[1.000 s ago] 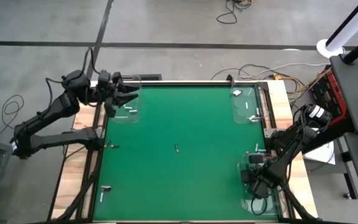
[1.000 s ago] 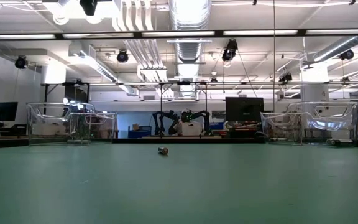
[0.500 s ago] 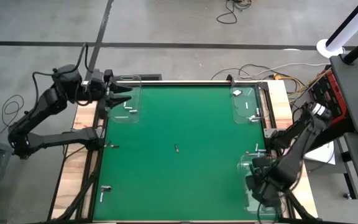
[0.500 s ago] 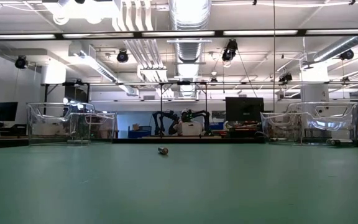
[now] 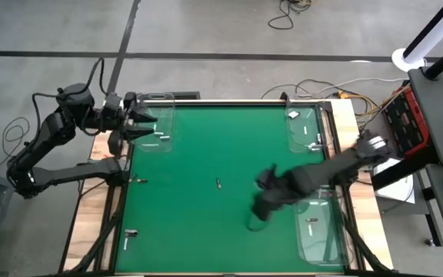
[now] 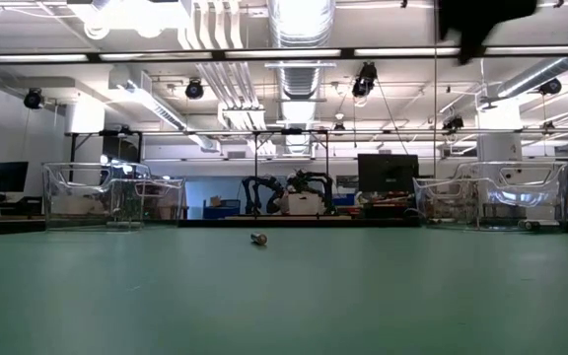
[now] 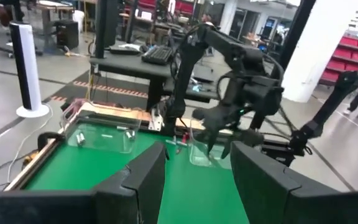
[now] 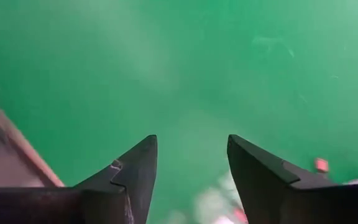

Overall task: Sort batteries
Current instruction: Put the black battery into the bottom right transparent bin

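Battery (image 5: 218, 183) mid-mat, right tool (image 5: 257, 216) spread empty nearby, left tool (image 5: 146, 123) spread over tray (image 5: 165, 145)

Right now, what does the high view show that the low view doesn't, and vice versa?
High only: the left end effector, open, over the far-left tray; the right end effector, open, over the mat; batteries in the near-right tray. Low only: the room behind, with ceiling ducts. Both: the green mat and the lone centre battery.
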